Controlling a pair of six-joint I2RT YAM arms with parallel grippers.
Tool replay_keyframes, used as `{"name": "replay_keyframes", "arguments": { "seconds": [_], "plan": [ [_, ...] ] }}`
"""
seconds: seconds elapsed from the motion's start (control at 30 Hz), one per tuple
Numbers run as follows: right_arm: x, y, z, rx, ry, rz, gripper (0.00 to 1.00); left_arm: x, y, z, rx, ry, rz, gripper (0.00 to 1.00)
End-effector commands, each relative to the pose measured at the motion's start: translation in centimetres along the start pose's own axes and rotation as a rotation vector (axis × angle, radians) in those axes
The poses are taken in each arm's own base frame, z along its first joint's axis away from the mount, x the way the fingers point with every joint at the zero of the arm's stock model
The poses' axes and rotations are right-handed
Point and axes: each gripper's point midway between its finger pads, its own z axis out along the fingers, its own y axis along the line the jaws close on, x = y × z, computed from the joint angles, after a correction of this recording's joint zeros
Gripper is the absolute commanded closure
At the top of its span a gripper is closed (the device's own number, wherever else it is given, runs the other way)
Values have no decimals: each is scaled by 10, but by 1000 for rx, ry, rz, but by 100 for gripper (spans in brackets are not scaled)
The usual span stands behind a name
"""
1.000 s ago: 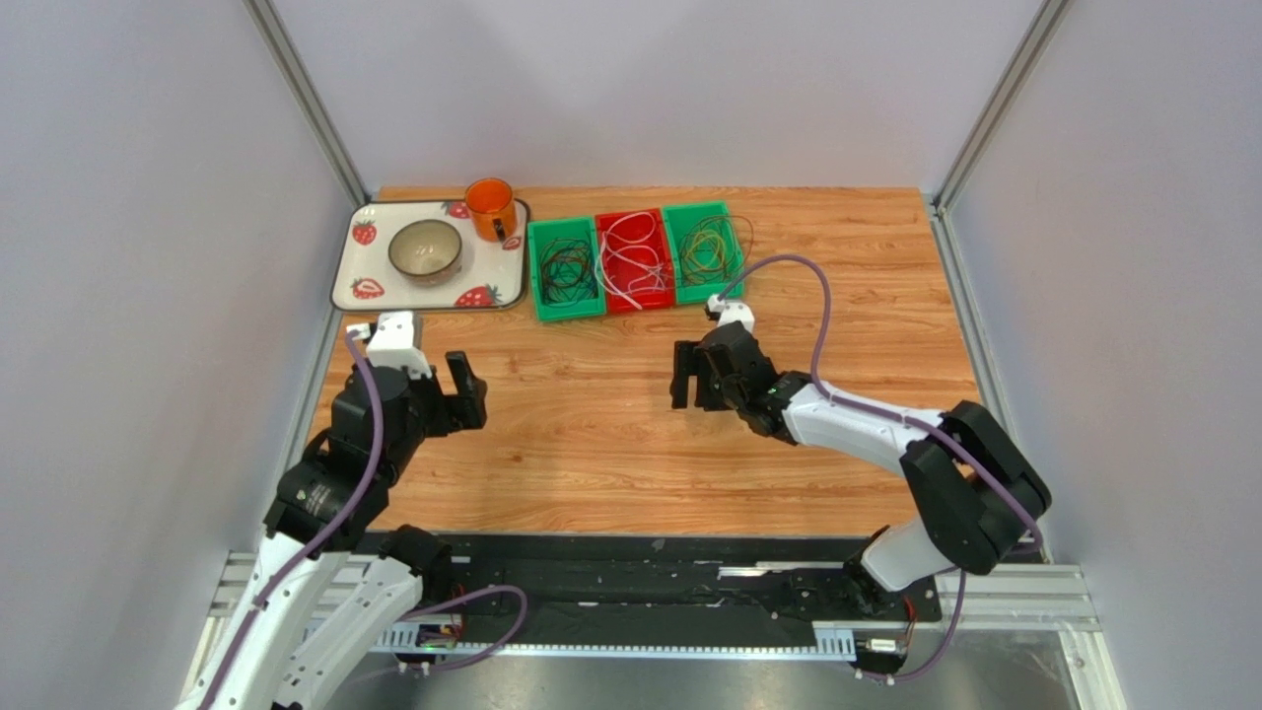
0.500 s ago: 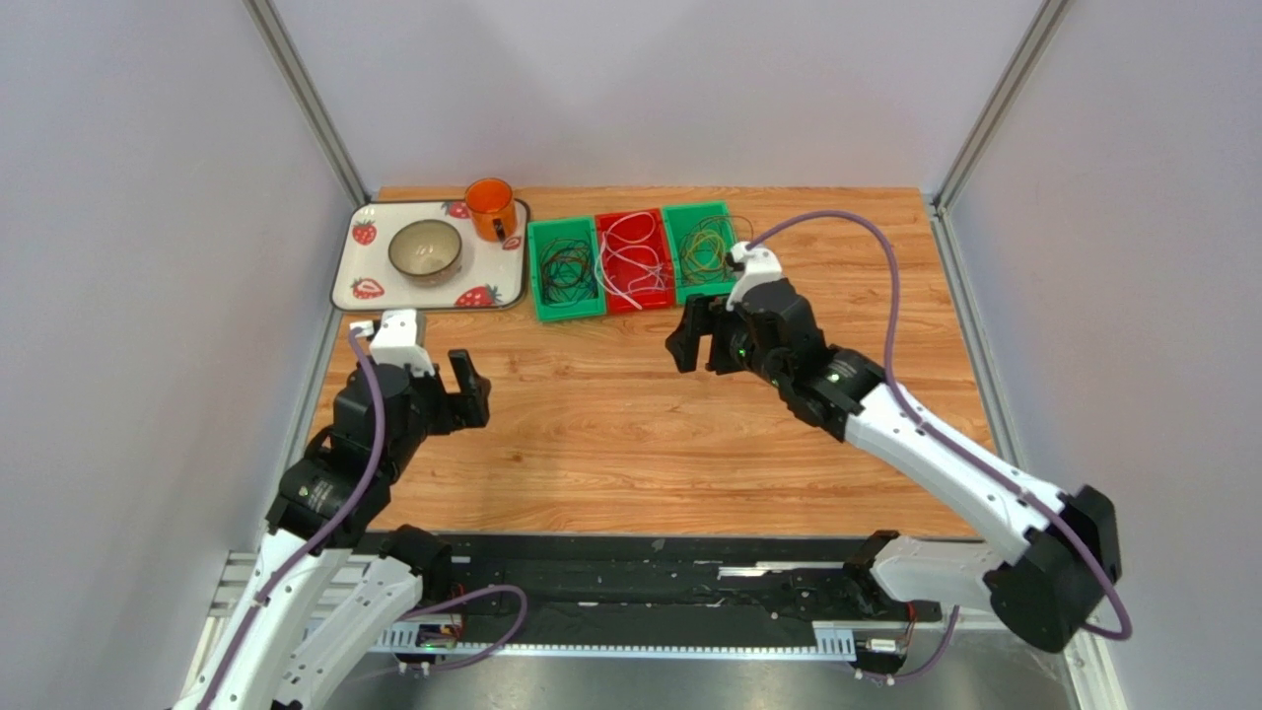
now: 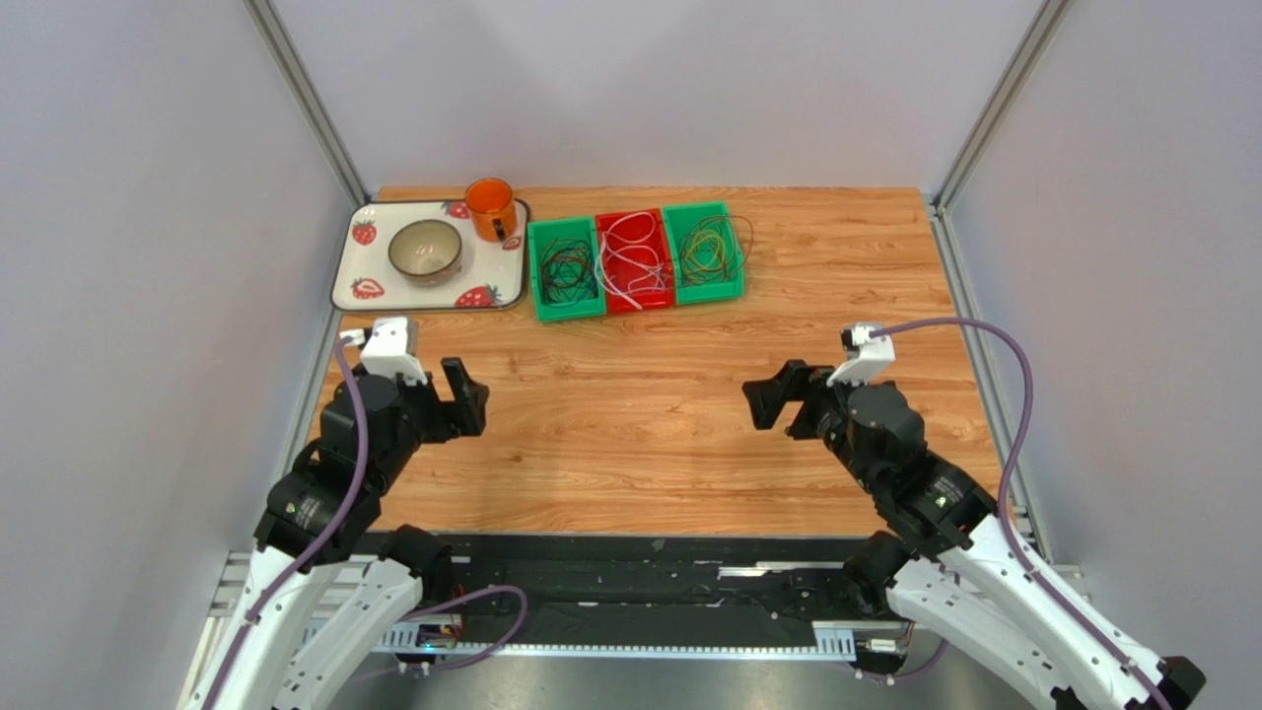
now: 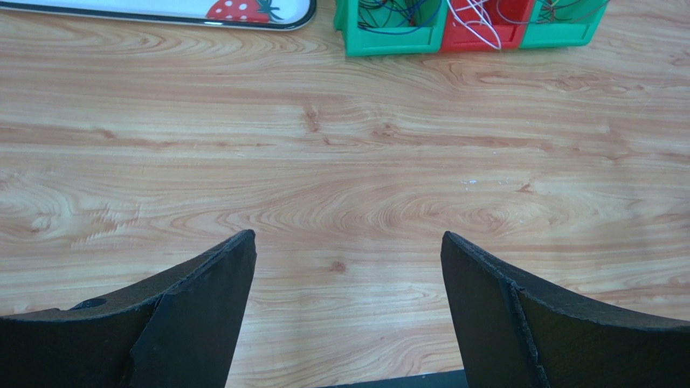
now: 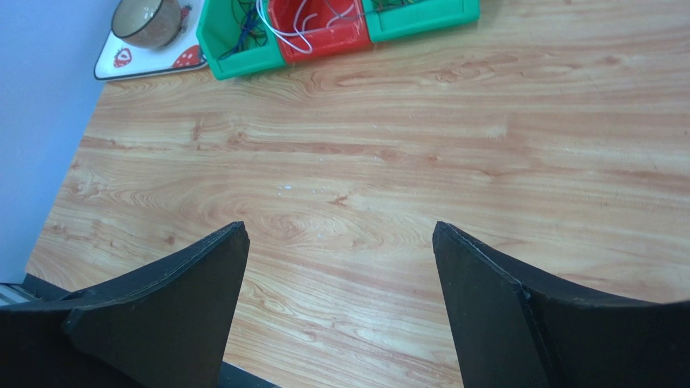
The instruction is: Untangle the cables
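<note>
The cables lie in three small bins at the back of the table. Dark cables (image 3: pixel 566 268) are in the left green bin, white cables (image 3: pixel 634 255) in the red bin, and greenish and red-brown cables (image 3: pixel 708 246) in the right green bin. One strand hangs over that bin's right edge. My left gripper (image 3: pixel 452 397) is open and empty over bare wood at the near left; it also shows in the left wrist view (image 4: pixel 347 242). My right gripper (image 3: pixel 782 403) is open and empty at the near right, and it shows in the right wrist view (image 5: pixel 338 230). The white cables (image 5: pixel 304 20) show there too.
A strawberry-print tray (image 3: pixel 371 284) at the back left carries a bowl (image 3: pixel 425 249) and an orange mug (image 3: pixel 491 207). Grey walls close in both sides. A black rail (image 3: pixel 652 570) runs along the near edge.
My right arm has drawn back from the bins toward the near right, its gripper staying open and empty. My left gripper has barely shifted.
</note>
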Motion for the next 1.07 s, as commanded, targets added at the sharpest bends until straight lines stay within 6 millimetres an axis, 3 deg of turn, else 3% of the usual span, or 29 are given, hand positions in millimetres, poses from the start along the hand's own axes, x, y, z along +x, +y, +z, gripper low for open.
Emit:
{"name": "replay_keyframes", "arguments": {
  "seconds": [0.0,0.73,1.03],
  "plan": [
    [7,-8,-8,13,-18,60,11,-6,-6,-1,25,-18,-19,8],
    [3,-3,-17,3,21,44,11,-4,-5,0,21,-5,-16,10],
    [-8,-3,-21,1,-16,31,11,-4,-5,0,21,-7,-15,10]
  ]
}}
